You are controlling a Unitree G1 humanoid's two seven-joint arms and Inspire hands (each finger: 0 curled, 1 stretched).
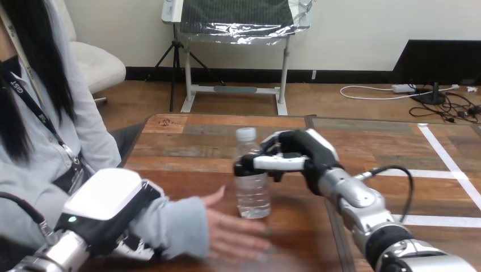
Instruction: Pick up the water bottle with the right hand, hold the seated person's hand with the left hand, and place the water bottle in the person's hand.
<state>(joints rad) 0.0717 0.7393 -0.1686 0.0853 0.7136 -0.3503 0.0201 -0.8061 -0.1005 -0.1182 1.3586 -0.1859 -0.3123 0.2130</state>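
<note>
- Right robot hand (295, 156) is closed round the water bottle (252, 190), thumb across the front, high up near the shoulder. Bottle is upright w/ white cap (246, 134) on. Its base is at or barely off the surface (187, 147); can't tell which.
- High grip = long lever below. A quick swing toward the person prob. makes the base pendulum or the bottle pivot in the grasp.
- Clear thin plastic, part full: too light a squeeze and it slips down, too hard and the wall buckles.
- Person's hand (238, 235) is held out open above the surface, just in front of the bottle. If the bottle travels low, its base could clip the thumb or fingers and get knocked askew.
- Left robot hand (108, 198) sits over the person's pale sleeve (176, 226) near the wrist; can't tell if it grips or only rests there. W/o a firm hold the target hand can drift, so placement misses.
- If the robot lets go before the person's hand closes, the bottle tips, rolls and maybe goes off the near edge.
</note>
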